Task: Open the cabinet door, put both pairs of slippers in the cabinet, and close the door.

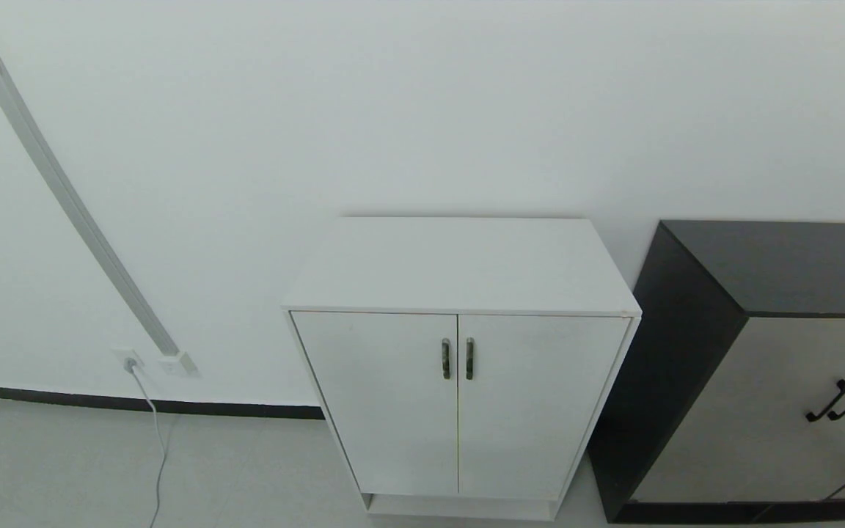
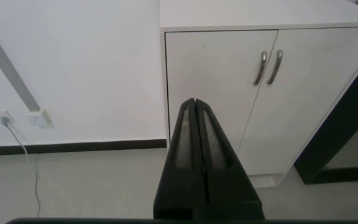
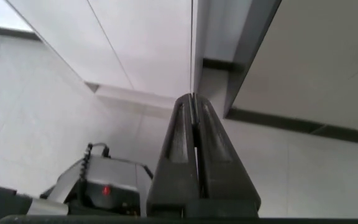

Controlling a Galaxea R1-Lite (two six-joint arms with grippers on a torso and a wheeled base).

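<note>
Here's the left gripper (image 2: 194, 102): matte black, two long fingers (image 2: 180, 186) tapering to a narrow rounded tip, with a thin seam down the middle. Paler grey strips (image 2: 213, 146), faintly textured, run along each finger. Over to the right gripper (image 3: 193, 98): same black wedge, same grey strips, widening into a broad dark root.

Head camera: high, facing forward and down, mid-distance; white cabinet (image 1: 459, 411) centred, dark cabinet (image 1: 686, 352) at right.
Left wrist camera: lower, nearer, facing cabinet front from its left. Shares 2 door handles (image 1: 446, 358) (image 2: 260, 68) and wall socket (image 1: 129, 361) (image 2: 4, 118) with head view.
Right wrist camera: low, strongly tilted, close to both cabinets' lower parts.
</note>
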